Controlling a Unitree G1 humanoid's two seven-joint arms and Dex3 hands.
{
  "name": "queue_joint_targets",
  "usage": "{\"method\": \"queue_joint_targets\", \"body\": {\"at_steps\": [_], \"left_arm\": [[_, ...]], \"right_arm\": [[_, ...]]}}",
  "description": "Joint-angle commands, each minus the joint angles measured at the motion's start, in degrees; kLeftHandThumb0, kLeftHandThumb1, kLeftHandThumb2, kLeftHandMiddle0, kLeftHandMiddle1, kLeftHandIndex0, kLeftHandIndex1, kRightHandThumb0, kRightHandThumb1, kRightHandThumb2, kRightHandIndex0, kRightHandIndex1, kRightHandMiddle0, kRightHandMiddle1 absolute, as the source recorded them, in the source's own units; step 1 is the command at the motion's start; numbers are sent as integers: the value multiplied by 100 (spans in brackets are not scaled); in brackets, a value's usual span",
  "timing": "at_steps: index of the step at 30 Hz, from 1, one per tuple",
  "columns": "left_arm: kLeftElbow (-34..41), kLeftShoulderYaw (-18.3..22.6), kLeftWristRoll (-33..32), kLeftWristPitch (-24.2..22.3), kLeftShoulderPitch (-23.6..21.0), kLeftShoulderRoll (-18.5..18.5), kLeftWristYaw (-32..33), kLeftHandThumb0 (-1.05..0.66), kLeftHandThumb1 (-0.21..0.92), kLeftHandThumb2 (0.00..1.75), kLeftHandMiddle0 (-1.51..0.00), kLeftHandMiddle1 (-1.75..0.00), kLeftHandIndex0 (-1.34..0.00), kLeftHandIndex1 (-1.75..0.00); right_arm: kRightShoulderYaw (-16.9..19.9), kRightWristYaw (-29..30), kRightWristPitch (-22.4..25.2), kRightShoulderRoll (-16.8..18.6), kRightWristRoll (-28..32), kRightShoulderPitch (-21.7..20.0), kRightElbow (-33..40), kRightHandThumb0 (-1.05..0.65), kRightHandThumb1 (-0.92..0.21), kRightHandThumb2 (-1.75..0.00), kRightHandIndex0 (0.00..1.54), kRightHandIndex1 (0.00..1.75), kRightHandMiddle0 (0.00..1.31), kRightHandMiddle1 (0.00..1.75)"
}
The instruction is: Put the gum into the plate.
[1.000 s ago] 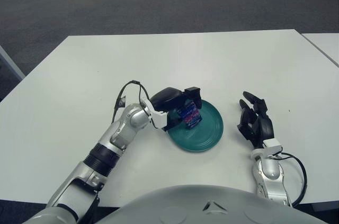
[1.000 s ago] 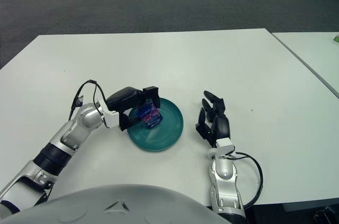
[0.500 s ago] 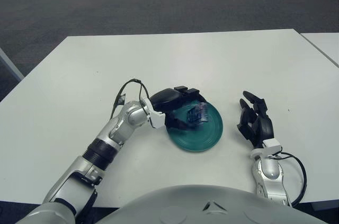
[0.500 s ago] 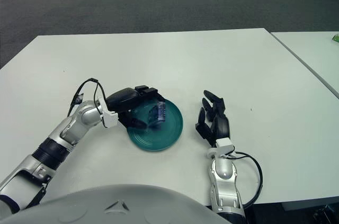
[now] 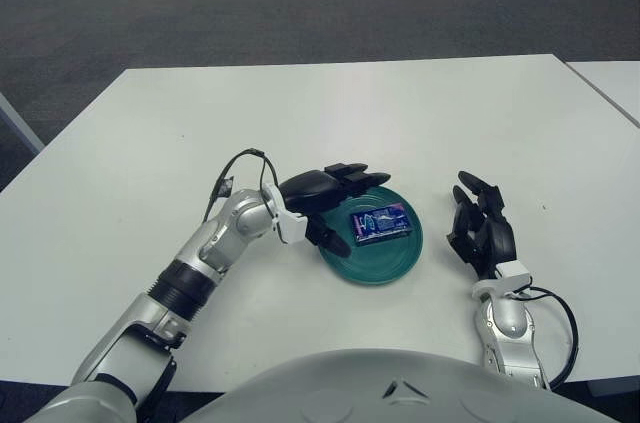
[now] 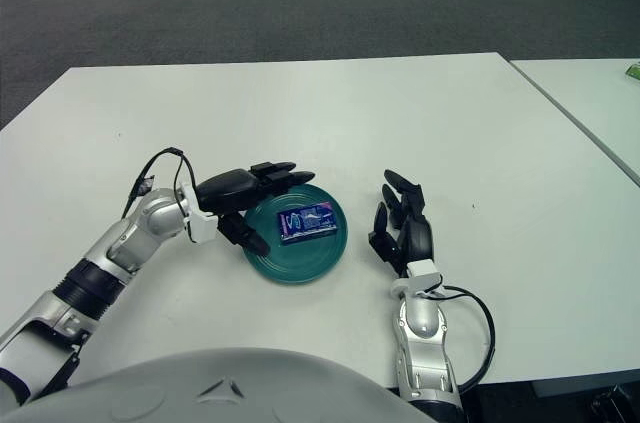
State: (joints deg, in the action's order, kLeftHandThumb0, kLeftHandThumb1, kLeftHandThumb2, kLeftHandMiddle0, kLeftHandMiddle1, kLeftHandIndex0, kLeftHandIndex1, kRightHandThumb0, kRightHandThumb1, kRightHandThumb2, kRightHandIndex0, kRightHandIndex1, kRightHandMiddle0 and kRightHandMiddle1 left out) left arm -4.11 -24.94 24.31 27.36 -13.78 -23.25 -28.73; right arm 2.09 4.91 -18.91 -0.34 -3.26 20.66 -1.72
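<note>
At lower right of centre the right hand (image 5: 483,231) rested on the white table (image 5: 350,113), fingers loosely apart. Centre frame, the gum pack (image 5: 380,222) lay flat in the teal plate (image 5: 375,263); the left hand (image 5: 325,191) hovered over its left rim, fingers spread, holding nothing.

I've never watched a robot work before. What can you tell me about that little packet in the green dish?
The gum is a small, flat, rectangular pack, dark blue with pale print and a purplish end. It lies flat inside the teal plate, toward its far side, long edge slightly slanted. Only the plate touches it; the left hand hovers open beside it, fingers spread, holding nothing.
</note>
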Motion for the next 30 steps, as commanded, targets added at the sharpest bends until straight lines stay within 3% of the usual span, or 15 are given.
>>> {"method": "queue_joint_targets", "body": {"at_steps": [1,11,14,17,22,26,29,30], "left_arm": [[182,134,-116,-159,-113,-62,-74,-105,92,19,0,0,0,0],[680,366,-86,-622,175,-28,80,-105,92,20,0,0,0,0],[888,626,-412,-1121,475,155,201,-105,92,18,0,0,0,0],[960,761,-559,-1298,689,248,333,-105,92,18,0,0,0,0],[397,1183,-1121,-1340,1408,698,988,-105,92,52,0,0,0,0],[622,1540,-1646,-2370,1672,1356,1442,-105,92,79,0,0,0,0],[629,1713,-1785,-2891,1708,1762,1839,-105,92,89,0,0,-1,0],[617,1769,-1828,-3012,1714,1901,1985,-105,92,93,-8,-1,0,-16]], "right_arm": [[-111,-8,648,171,9,304,-750,-81,-92,-92,33,0,0,71],[-122,-44,679,172,42,306,-733,-80,-92,-92,34,1,0,70],[-137,-52,683,173,37,316,-713,-80,-92,-92,34,1,0,70],[-139,-51,685,173,37,322,-705,-81,-92,-92,34,1,0,70],[-125,-55,704,165,50,329,-702,-81,-92,-92,35,1,0,70],[-113,-73,713,168,90,335,-680,-80,-92,-92,36,2,0,71],[-100,-100,688,176,138,337,-683,-80,-92,-92,37,2,0,72],[-95,-113,678,178,157,340,-682,-79,-92,-91,38,2,0,74]]}}
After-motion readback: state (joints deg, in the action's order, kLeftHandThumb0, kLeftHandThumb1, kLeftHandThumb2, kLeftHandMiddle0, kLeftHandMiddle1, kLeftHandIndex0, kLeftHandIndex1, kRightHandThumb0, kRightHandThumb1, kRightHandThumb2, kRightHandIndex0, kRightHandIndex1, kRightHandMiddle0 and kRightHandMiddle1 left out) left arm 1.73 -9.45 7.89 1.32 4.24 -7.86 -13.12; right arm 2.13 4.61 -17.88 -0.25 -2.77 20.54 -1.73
